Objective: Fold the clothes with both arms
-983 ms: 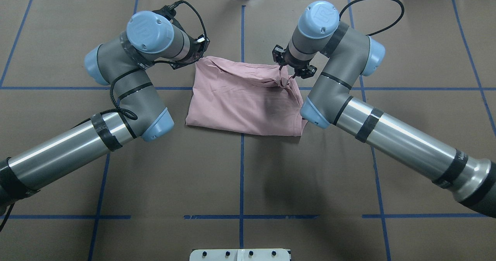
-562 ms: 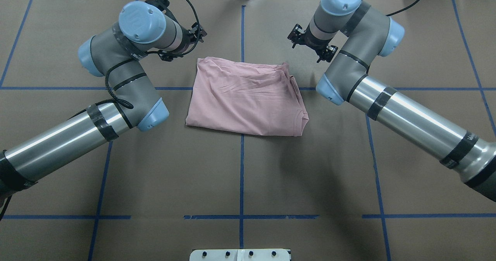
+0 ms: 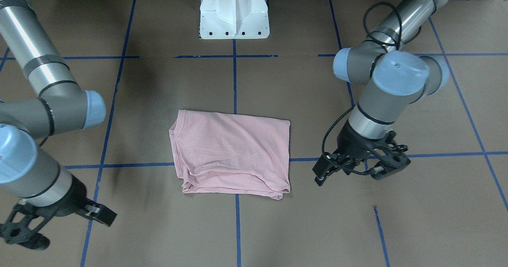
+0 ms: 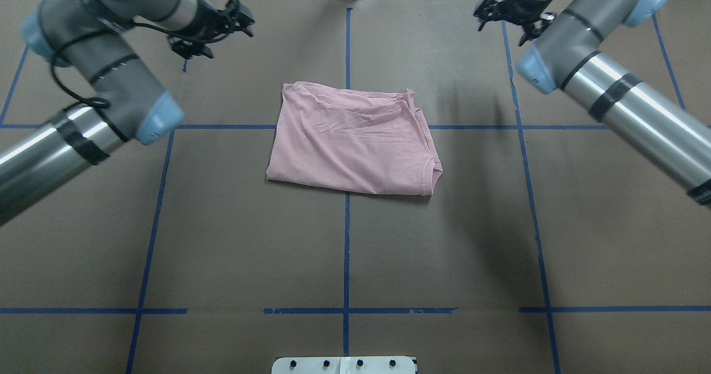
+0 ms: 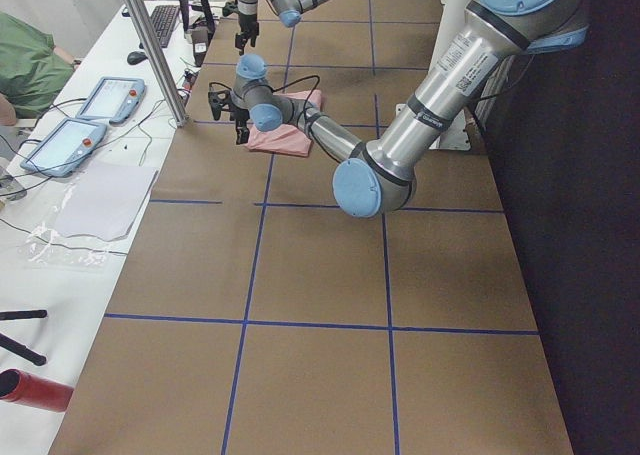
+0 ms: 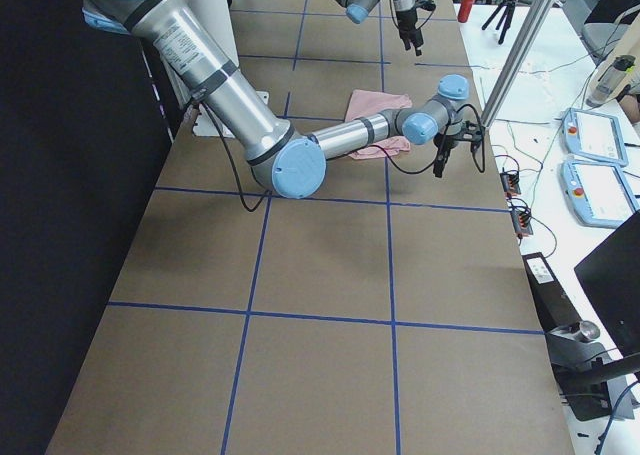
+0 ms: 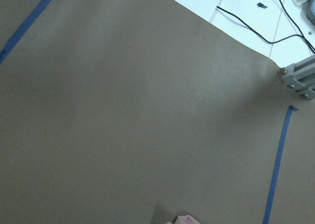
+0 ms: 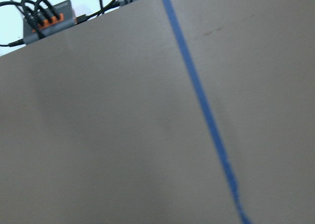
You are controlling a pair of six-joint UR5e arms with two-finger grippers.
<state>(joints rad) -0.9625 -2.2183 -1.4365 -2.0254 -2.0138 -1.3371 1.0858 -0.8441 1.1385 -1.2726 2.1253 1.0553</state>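
T-shirt (image 4: 353, 140): folded, flat at surface (image 4: 222, 224) centre | left gripper (image 3: 357, 169), right gripper (image 4: 504, 21): jaws released, empty, far-left and far-right of it | handling: light, limp, probably slips; pinch layered corners together.

apparently paper-covered table (image 4: 222, 224), pink T-shirt (image 4: 350, 140) folded flat

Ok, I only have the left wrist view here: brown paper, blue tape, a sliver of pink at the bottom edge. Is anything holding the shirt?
Observer: No, the T-shirt lies folded on the table, and nothing touches it.
Operator: Where's the left one?
Observer: The left gripper hangs empty beyond the shirt's far left corner.
Operator: And the other?
Observer: The right gripper is out beyond the far right corner, also empty.
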